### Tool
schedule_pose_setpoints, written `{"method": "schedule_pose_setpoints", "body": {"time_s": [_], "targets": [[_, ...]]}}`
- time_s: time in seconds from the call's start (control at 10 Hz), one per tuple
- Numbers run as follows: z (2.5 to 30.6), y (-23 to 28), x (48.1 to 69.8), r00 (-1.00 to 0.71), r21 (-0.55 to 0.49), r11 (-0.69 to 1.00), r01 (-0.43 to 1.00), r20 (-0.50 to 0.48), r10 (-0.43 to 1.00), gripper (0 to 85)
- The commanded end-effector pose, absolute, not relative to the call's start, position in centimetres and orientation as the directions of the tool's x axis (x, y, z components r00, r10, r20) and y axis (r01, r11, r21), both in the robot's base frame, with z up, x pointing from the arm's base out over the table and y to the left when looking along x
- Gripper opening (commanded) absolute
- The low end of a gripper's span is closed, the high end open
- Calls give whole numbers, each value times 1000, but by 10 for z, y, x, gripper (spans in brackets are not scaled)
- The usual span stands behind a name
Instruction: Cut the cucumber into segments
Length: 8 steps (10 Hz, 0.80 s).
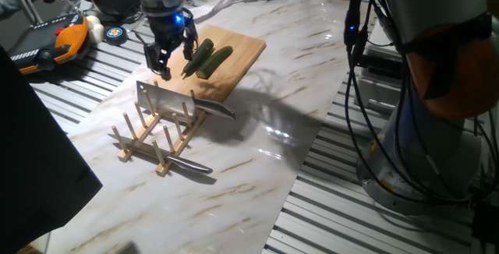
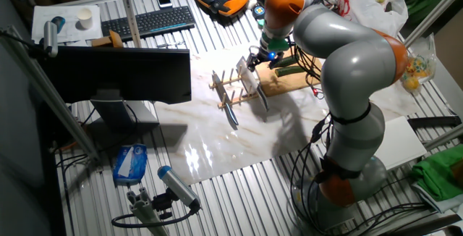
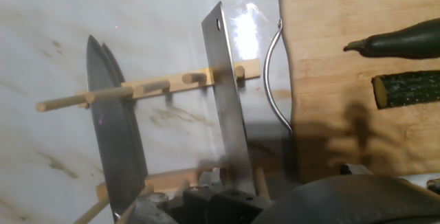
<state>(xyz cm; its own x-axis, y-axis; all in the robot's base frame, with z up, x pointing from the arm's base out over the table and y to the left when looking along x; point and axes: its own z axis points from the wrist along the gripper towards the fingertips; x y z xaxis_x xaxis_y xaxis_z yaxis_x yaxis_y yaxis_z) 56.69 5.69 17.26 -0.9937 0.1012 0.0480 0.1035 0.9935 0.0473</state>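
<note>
So the gripper [image 1: 171,55] hangs over the left edge of the wooden cutting board [image 1: 242,51], fingers pointing down and set apart with nothing between them, blue light glowing on the wrist. The cucumber [image 1: 207,58] is two dark green lengths lying side by side near the middle of the board, at about 3 o'clock from the gripper and close to it but not touching. In the hand view one piece shows a pale cut end [image 3: 380,92], while the other tapers to a stem tip [image 3: 354,45].

At roughly 6 o'clock from the gripper sits a wooden peg rack [image 1: 160,137] on the marble-look tabletop [image 1: 257,176]. A cleaver [image 1: 168,98] stands upright in the rack, its handle poking out to the right, and a slimmer knife [image 1: 187,163] rests at the rack's near end. From the hand view there might be two thin blades stacked together, hard to say.

The other fixed view mostly shows the arm [image 2: 347,55] bent over the board.
</note>
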Motion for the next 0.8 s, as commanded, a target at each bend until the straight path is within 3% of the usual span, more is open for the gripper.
{"method": "schedule_pose_setpoints", "body": {"time_s": [0.0, 0.7], "targets": [[170, 56, 569, -994, 48, 994, 102, 45, 100, 850], [140, 61, 580, -995, 89, 992, 91, 48, 87, 850]]}}
